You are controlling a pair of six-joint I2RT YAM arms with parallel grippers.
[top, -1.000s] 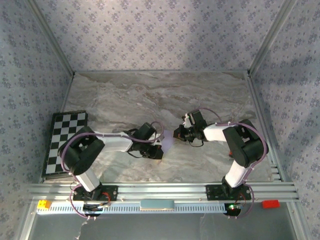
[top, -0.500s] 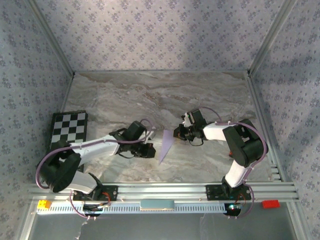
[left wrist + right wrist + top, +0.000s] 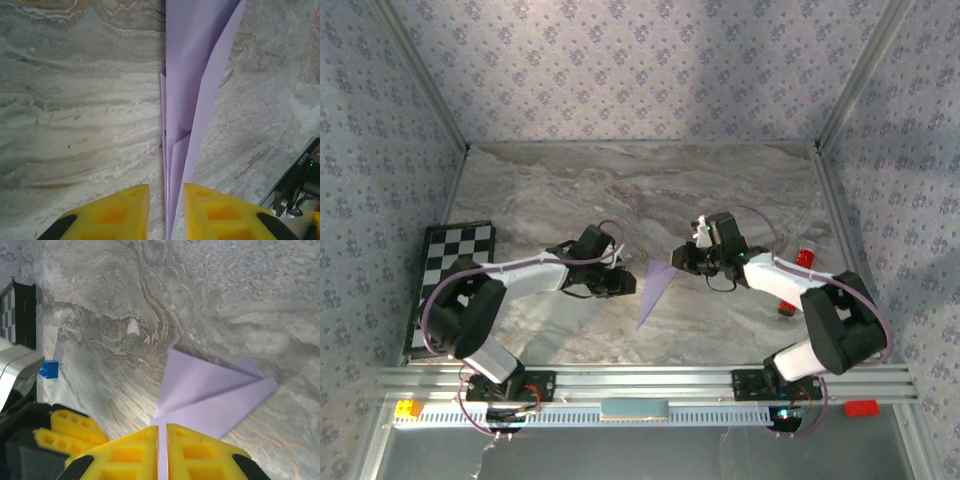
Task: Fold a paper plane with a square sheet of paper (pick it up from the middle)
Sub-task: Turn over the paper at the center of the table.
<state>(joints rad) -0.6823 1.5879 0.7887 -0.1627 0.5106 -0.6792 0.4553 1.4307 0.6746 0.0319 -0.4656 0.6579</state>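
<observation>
Well to the right of the chequered board (image 3: pixel 455 265), the light, floppy, easily creased paper plane (image 3: pixel 658 285) has just been let go along its keel by the right jaws, probably the stiffest place to grip, while the left jaws are standing parted around it.

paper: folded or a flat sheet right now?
Folded: the paper plane is a slim pointed dart, and the left wrist view shows layered flaps along a centre crease.

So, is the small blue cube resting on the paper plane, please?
No, the blue cube sits on the table, well apart from the paper plane.
</observation>
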